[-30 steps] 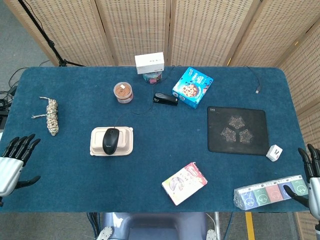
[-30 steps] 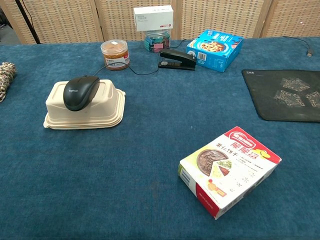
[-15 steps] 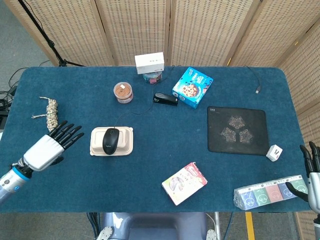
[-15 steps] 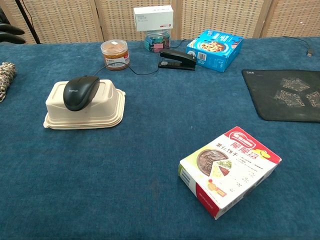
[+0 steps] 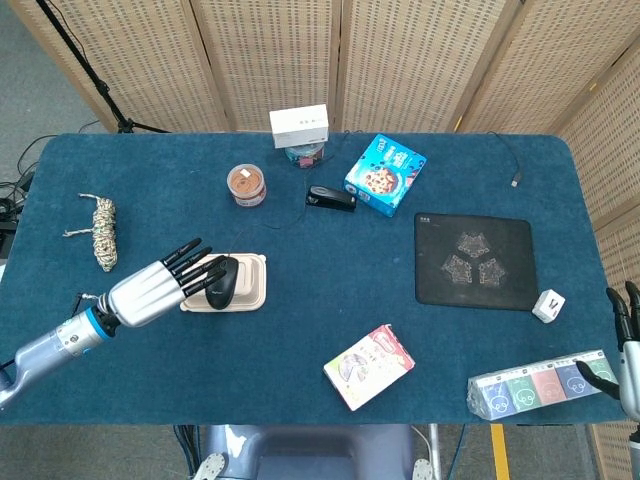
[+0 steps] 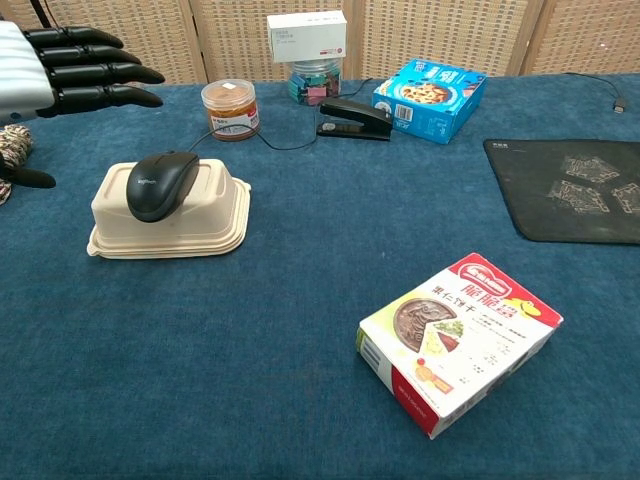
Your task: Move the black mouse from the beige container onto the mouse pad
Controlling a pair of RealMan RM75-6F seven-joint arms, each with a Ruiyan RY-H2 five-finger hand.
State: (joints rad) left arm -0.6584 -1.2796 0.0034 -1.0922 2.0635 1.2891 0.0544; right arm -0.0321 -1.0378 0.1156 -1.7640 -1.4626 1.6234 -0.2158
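Observation:
The black mouse [image 5: 222, 281] [image 6: 161, 184] lies on top of the beige container [image 5: 247, 288] [image 6: 200, 218], its cord running back toward the jar. My left hand [image 5: 160, 286] [image 6: 60, 70] is open with fingers stretched out, hovering above the container's left side and just left of the mouse, holding nothing. The black mouse pad [image 5: 474, 260] [image 6: 570, 188] lies far to the right. My right hand [image 5: 626, 345] sits at the table's right edge near the pad's corner, open and holding nothing.
A snack box [image 5: 369, 366] [image 6: 458, 338] lies between container and pad. A stapler [image 5: 331, 198] [image 6: 354, 118], blue cookie box [image 5: 386, 174] [image 6: 430, 100], orange-lidded jar [image 5: 246, 184] [image 6: 229, 109] and white box [image 5: 299, 126] stand behind. A rope bundle [image 5: 103, 231] lies left; a long packet [image 5: 540, 384] and white cube [image 5: 548, 304] lie right.
My left hand has swept in from the table's left edge to above the container beside the mouse. The right hand has slipped slightly down and right. The mouse has not moved.

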